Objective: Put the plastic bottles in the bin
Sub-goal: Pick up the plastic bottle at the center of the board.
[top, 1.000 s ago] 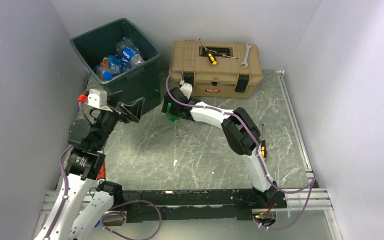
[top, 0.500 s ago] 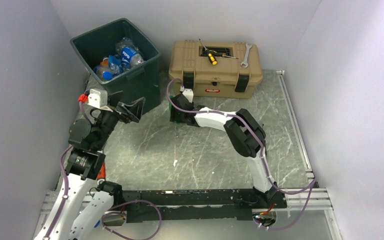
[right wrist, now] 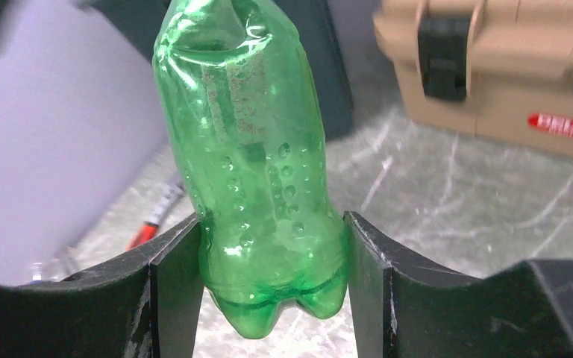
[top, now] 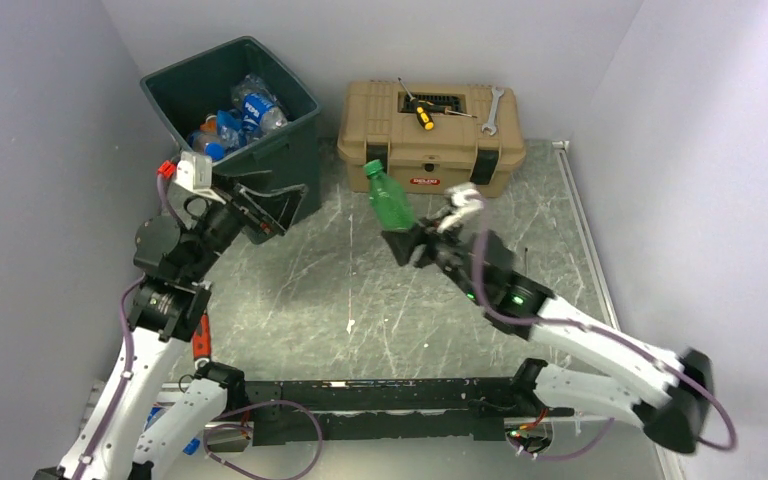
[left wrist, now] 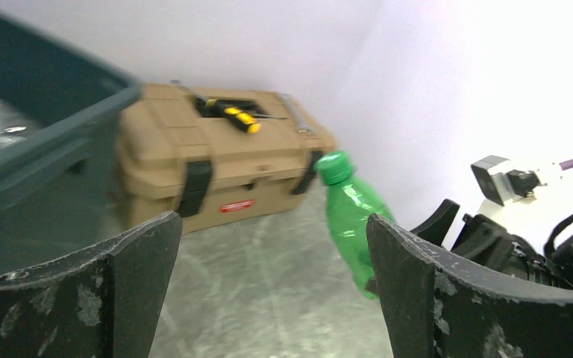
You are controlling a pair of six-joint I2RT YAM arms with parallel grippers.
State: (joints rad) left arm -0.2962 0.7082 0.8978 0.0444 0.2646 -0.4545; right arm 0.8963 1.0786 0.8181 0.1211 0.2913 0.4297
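Right pincer (right wrist: 268, 246) clamps a seemingly light, thin-walled, crushable green bottle (right wrist: 250, 149) near its base; left pincer (left wrist: 272, 231) gapes empty.

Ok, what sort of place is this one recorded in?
Likely a lab robot cell: plain white walls box in a marbled tabletop with a green bin of bottles and a tan toolbox.

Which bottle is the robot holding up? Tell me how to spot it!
Find the tan toolbox at the back. Just in front of it, the right gripper holds a bottle in the air, cap up. It is the only all-green one; the bottles in the bin look mostly clear and blue.
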